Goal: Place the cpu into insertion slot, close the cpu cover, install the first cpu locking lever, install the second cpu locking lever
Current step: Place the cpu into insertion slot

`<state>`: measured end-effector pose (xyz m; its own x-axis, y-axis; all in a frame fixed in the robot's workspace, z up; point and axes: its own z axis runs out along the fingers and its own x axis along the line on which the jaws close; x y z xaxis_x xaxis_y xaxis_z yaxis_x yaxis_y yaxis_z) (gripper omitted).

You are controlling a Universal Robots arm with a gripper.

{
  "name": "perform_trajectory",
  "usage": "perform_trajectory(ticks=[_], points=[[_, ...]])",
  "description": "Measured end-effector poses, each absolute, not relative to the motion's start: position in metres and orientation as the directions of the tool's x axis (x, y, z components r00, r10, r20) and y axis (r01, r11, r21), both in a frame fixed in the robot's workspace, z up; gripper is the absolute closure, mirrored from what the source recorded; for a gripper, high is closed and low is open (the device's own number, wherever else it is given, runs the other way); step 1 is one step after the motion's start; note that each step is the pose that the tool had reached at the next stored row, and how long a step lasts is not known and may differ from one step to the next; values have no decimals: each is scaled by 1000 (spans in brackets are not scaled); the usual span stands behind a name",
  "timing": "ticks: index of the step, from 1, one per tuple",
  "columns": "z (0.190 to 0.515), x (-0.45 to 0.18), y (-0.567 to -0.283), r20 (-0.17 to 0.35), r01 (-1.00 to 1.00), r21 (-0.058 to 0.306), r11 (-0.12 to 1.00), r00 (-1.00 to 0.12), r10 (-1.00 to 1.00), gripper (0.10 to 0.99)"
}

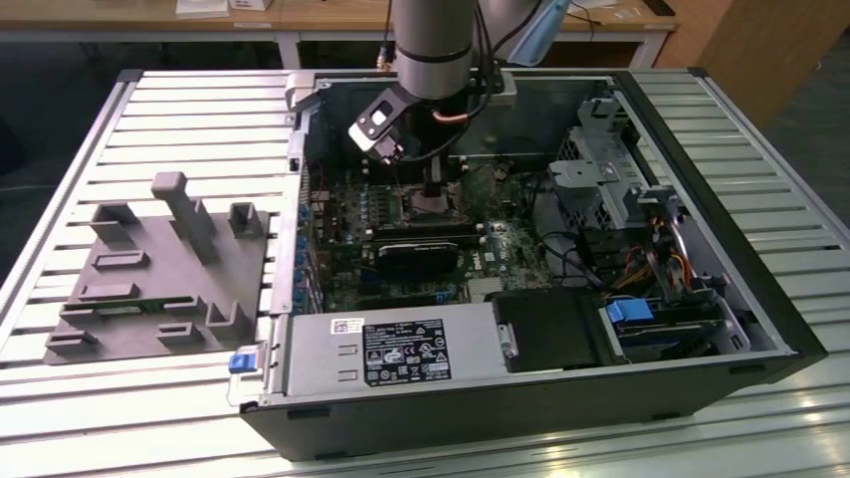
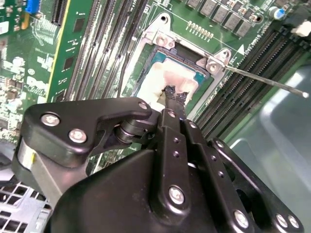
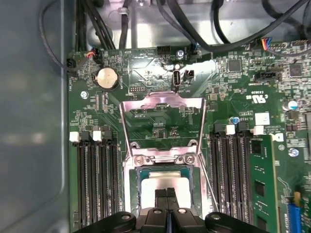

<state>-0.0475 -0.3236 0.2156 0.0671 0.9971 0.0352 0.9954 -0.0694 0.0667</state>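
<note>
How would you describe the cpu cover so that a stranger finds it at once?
Inside the open computer case, find the square socket between the black memory slots. The cpu cover is the thin silver frame lying open beside it, the only shiny plate with a square window.

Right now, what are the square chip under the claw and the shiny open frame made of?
The cpu top looks like pale, matte metal, smeared whitish, probably with paste. The cpu cover looks like thin bare steel, judging by the bright, mirror-like glints along its edges.
</note>
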Motion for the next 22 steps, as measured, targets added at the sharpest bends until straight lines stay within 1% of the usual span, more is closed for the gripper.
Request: perform_trajectory(ticks=[14, 22], points=[[248, -47, -324, 35, 995, 70, -69, 67, 997, 980], [254, -47, -324, 36, 995, 71, -69, 67, 997, 980]])
